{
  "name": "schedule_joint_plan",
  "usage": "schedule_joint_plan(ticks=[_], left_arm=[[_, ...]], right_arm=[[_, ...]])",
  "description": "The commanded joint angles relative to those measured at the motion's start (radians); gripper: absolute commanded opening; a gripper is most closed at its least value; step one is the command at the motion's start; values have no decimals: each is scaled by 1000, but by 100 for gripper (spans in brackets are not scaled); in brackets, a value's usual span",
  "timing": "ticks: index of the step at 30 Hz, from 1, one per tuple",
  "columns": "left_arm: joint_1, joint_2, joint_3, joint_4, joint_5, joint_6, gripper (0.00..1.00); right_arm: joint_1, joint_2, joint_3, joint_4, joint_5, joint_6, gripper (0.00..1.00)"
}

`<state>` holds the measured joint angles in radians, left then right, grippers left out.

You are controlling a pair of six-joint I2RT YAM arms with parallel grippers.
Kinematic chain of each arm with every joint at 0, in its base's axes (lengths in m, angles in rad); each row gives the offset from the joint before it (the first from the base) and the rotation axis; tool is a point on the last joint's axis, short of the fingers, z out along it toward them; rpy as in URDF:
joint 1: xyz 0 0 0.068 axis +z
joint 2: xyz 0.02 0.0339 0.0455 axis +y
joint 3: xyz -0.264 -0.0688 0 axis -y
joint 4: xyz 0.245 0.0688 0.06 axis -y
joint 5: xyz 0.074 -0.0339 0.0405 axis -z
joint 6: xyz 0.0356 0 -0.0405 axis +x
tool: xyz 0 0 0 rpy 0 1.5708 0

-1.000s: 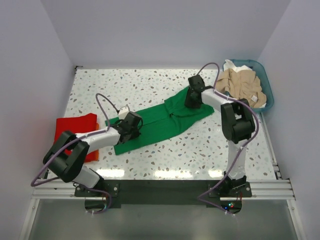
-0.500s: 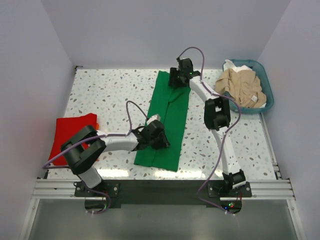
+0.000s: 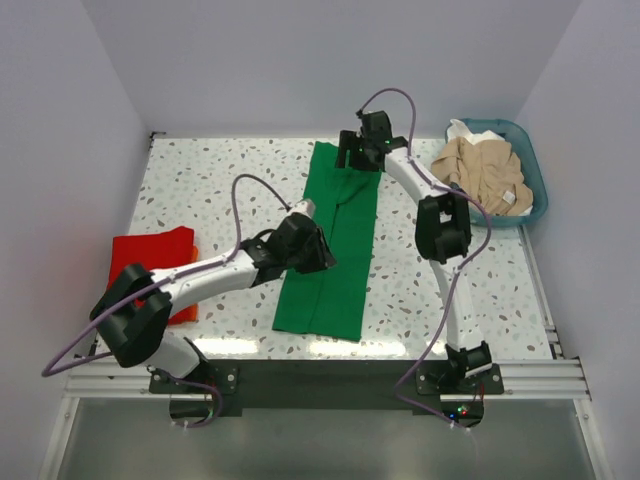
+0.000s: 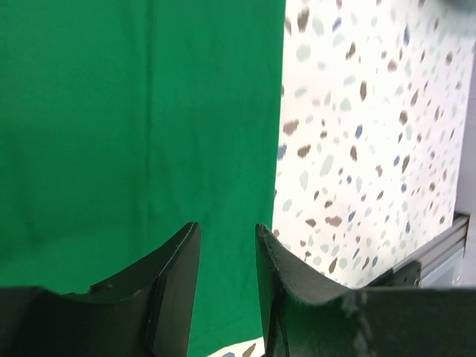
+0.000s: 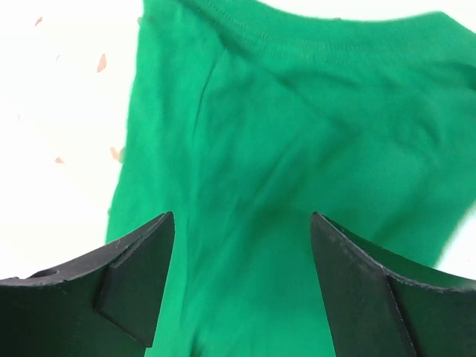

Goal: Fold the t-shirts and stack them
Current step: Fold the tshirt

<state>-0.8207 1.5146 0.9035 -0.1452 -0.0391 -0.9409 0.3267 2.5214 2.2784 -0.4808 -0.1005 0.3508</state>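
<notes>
Bare table point(image 3: 210, 185) at the far left, between the red t-shirt point(image 3: 150, 255) and the green t-shirt point(image 3: 335, 250), so I've got an open lane there. My left arm point(image 3: 200, 280) lies diagonally across the near-left and blocks that side right up to the green cloth's left edge. On the right, my right arm point(image 3: 442, 225) runs along the strip between the green t-shirt and the teal basket point(image 3: 541, 190), which is heaped with beige t-shirts point(image 3: 485, 170). Tight passage. The near-right corner of the table is open. Walls point(image 3: 90, 120) close off the left, far and right sides.
</notes>
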Motion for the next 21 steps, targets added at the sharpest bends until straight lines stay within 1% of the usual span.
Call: schedule_joint_plan(ticks=[1, 2, 3, 4, 5, 6, 7, 8, 9, 10, 11, 12, 13, 14, 17, 21], left_arm=[[61, -109, -50, -80, -67, 45, 41], [71, -138, -63, -89, -76, 47, 40], [83, -151, -89, -108, -93, 53, 39], [86, -162, -100, -117, -102, 59, 39], [89, -171, -110, -128, -111, 63, 39], [95, -188, -124, -143, -117, 65, 38], [98, -194, -152, -146, -120, 65, 38], [100, -211, -169, -152, -122, 62, 38], [101, -218, -182, -155, -127, 59, 38], [103, -228, -213, -160, -137, 53, 38], [103, -246, -230, -166, -145, 47, 40], [103, -254, -260, -172, -160, 41, 41], [103, -261, -276, -174, -163, 37, 43], [103, -278, -291, -165, -162, 34, 43], [103, -289, -350, -136, -133, 25, 44], [101, -292, -394, -125, -122, 19, 45]], right_arm=[[-5, -241, -84, -27, 10, 42, 76], [-3, -313, -194, -22, 13, 66, 76], [-2, -358, -259, -12, 9, 80, 72], [3, -396, -389, 16, -5, 95, 71], [5, -432, -452, 18, 2, 106, 70], [14, -513, -514, 21, 2, 115, 68], [20, -548, -640, 36, -1, 120, 66], [29, -594, -707, 42, 2, 141, 66], [35, -675, -776, 54, -5, 157, 66], [43, -726, -915, 92, -14, 181, 64], [67, -769, -980, 111, -21, 191, 63], [84, -852, -1038, 125, -18, 200, 61], [104, -883, -1135, 140, -13, 211, 60], [139, -912, -1174, 140, 5, 220, 59], [193, -1015, -1296, 154, 8, 266, 54], [251, -1085, -1379, 145, 39, 284, 54]])
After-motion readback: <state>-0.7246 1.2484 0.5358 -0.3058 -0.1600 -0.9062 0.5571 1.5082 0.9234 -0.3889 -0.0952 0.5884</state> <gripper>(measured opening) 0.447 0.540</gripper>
